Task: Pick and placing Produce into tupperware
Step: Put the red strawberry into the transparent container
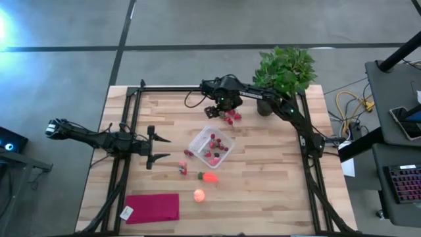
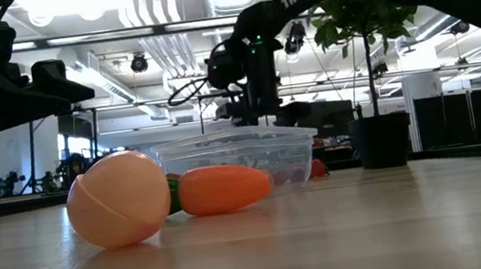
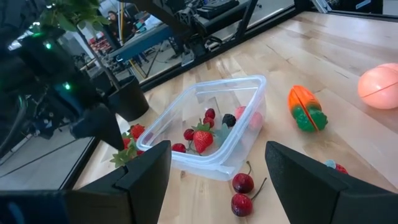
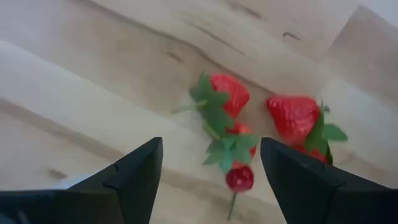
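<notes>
The right gripper [image 4: 211,165] is hovering wide open, empty, over red strawberries [image 4: 229,93] beside the clear plastic square tupperware [image 1: 211,146]; it should centre on one before closing.

Berries [image 1: 215,146] inside tupperware [image 1: 195,145], mid-table [image 1: 263,178]
</notes>
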